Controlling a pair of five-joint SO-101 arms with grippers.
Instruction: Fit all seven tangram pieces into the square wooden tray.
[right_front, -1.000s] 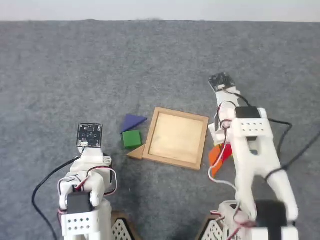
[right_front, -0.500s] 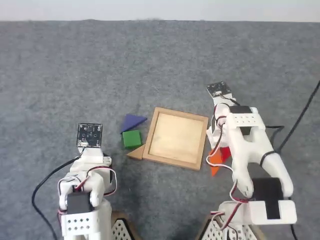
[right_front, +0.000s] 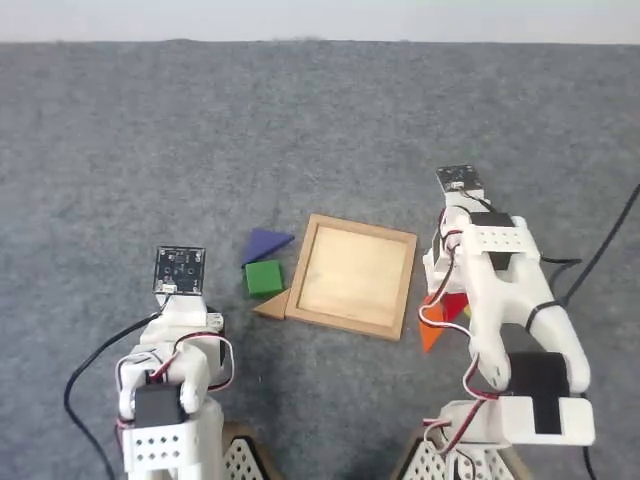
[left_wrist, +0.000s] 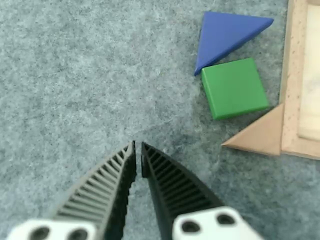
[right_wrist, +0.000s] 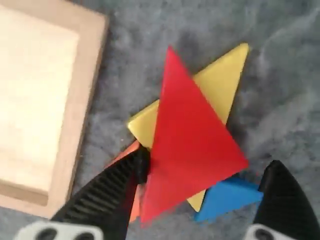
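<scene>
On the right side of the square wooden tray (right_front: 345, 322), just off its edge, four tangram pieces lie in a heap on the grey carpet. I see the red triangle (right_wrist: 190, 145) on top, tilted across a yellow triangle (right_wrist: 225, 75), with an orange piece (right_front: 432, 325) poking out on the tray side and a light blue piece (right_wrist: 225, 197) on the side away from the tray. My right gripper (right_wrist: 207, 162) hangs over that heap with its fingers spread wide. One fingertip sits right by the red triangle's tray-side edge, the other stands apart beyond its far corner, and I cannot tell if either touches it.

Beside the tray's left edge lie three more pieces: a dark blue triangle (left_wrist: 227, 35), a green square (left_wrist: 234, 88) touching it, and a tan triangle (left_wrist: 260, 136) pressed against the tray's rim. My left gripper (left_wrist: 138, 146) is over bare carpet, farther from the tray than these three, with its fingers pressed together on nothing. The tray's floor is bare wood.
</scene>
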